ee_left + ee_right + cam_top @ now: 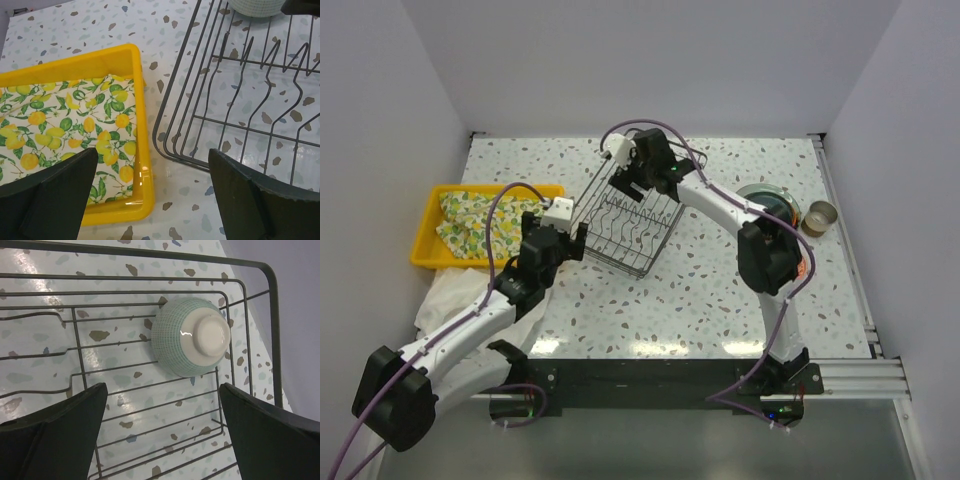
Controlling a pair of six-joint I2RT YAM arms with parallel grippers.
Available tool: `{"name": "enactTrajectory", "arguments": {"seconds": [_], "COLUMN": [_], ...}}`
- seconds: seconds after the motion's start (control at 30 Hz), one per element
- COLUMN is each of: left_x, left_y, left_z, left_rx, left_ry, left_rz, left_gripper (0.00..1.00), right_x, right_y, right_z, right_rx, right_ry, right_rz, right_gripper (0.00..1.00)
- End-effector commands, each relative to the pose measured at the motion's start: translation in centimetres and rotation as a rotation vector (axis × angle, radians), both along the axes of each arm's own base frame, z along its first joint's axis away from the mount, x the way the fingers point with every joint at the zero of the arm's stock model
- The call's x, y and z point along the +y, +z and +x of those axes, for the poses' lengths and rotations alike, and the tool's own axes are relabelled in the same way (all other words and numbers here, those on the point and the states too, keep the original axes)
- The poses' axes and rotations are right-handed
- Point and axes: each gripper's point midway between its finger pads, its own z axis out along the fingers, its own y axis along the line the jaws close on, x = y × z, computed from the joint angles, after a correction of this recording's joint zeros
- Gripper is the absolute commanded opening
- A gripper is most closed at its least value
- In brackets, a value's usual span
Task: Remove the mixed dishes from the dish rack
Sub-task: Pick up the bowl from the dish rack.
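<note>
**One bowl sitting in the rack, both hands hanging open**

The speckled desk (720, 290) is carrying everything. Near its middle sits the dish rack (638, 240), one black wire basket. The right arm is covering its far end in the top view, and both wrist views are cutting it off at their edges. One yellow tray (423, 240) is lying just left of the rack, not touching it, and is holding one lemon-printed cloth (60, 130). From above, the left arm is hiding the tray's near right corner. One white cloth (445, 290) is spilling over the desk's near left edge, partly under that arm. Well apart on the right, a stack of plates (767, 192) is resting on the desk. The right arm is crossing the stack, so only a grey-green rim and a sliver of orange are showing, and the count cannot be told.

The left hand (152, 155) is hanging spread wide over the gap between tray and rack, gripping nothing. The right hand (162, 386) is hovering above the rack's far corner, equally wide and empty.

One celadon bowl (192, 337) is lying upside down, foot ring up, in that corner of the rack. The top view is hiding it under the right hand, and the left wrist view is clipping it at the top edge. One beige cup (819, 218) is standing just beside the plates.
</note>
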Motion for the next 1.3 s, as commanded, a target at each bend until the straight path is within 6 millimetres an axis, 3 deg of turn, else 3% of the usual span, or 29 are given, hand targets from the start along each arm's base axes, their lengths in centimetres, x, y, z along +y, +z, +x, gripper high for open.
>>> {"name": "enactTrajectory", "arguments": {"seconds": [0.0,0.17,0.47,0.67,0.93,1.27], "left_x": [0.7,0.9,0.7,0.3,0.1,-0.1], "left_y": [2.7,2.6,2.6,2.2,2.1,2.1], "left_z": [0.9,0.8,0.6,0.8,0.8,0.8], "left_rx": [-0.069,-0.069,-0.068,-0.049,-0.047,-0.046], "left_ry": [0.059,0.063,0.048,0.033,0.024,0.013], "left_rz": [-0.014,-0.009,-0.014,-0.012,-0.017,-0.020], "left_gripper": [0.97,0.97,0.96,0.96,0.96,0.96], "right_x": [1.2,0.5,-0.3,0.5,-0.4,-0.4], "right_y": [1.6,-0.1,-3.5,-4.3,-7.0,-8.1], "right_z": [3.4,5.4,6.8,7.2,8.0,8.0], "right_rx": [-0.156,-0.226,-0.268,-0.277,-0.294,-0.319], "right_ry": [0.027,-0.007,-0.007,-0.008,-0.021,0.017], "right_rz": [-0.034,-0.116,-0.235,-0.203,-0.294,-0.380], "right_gripper": [0.98,0.98,0.98,0.98,0.98,0.96]}}
